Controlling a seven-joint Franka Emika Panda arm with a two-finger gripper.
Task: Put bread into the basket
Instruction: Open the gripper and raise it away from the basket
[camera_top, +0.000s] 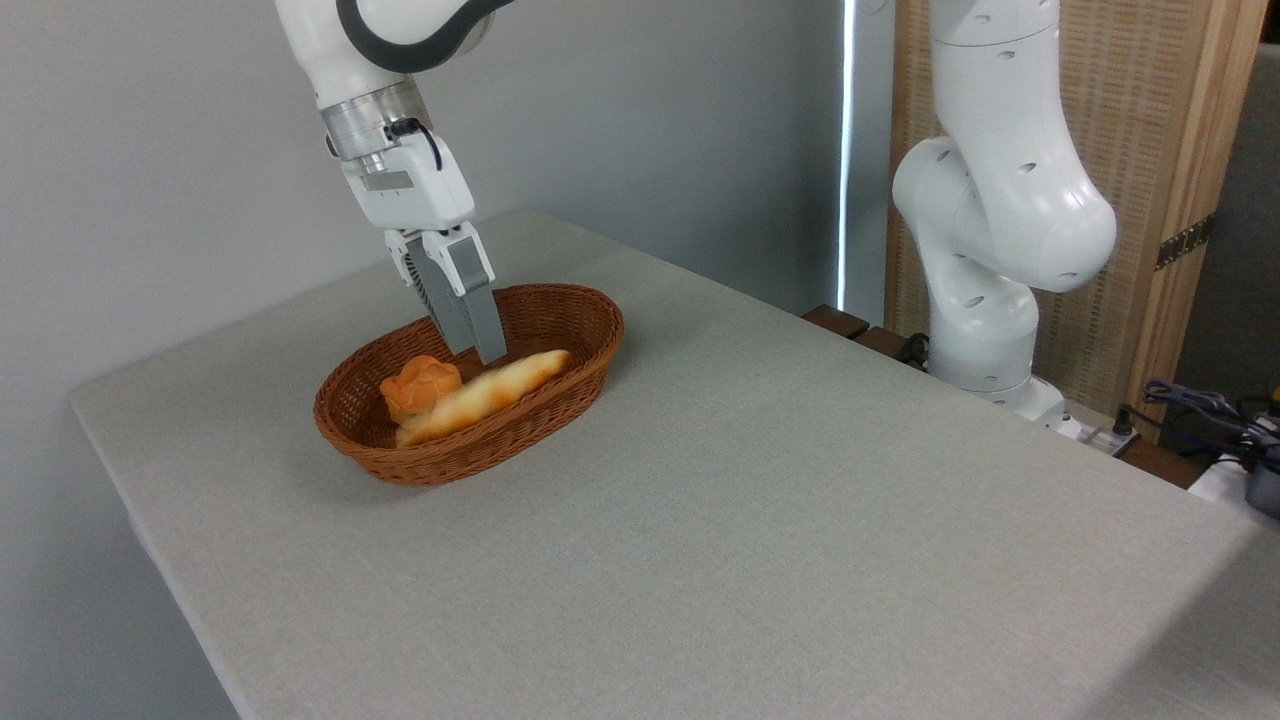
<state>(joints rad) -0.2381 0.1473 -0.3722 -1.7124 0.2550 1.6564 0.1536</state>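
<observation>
The oval reddish-brown wicker basket (585, 330) sits on the table left of centre. Inside it lies the bread (490, 393), a long pale yellow loaf with golden-brown patches. It lies lengthwise along the near side and looks slightly blurred. My gripper (470, 350) hangs over the middle of the basket, tilted, with its fingertips just above the loaf's upper edge. The fingers (475, 300) stand a little apart with nothing between them.
A small round knobbly golden bun (420, 385) rests in the basket's left half, against the loaf. The arm's white base (985, 330) stands at the table's far right edge, with cables (1200, 410) beyond it. A grey wall runs behind the table.
</observation>
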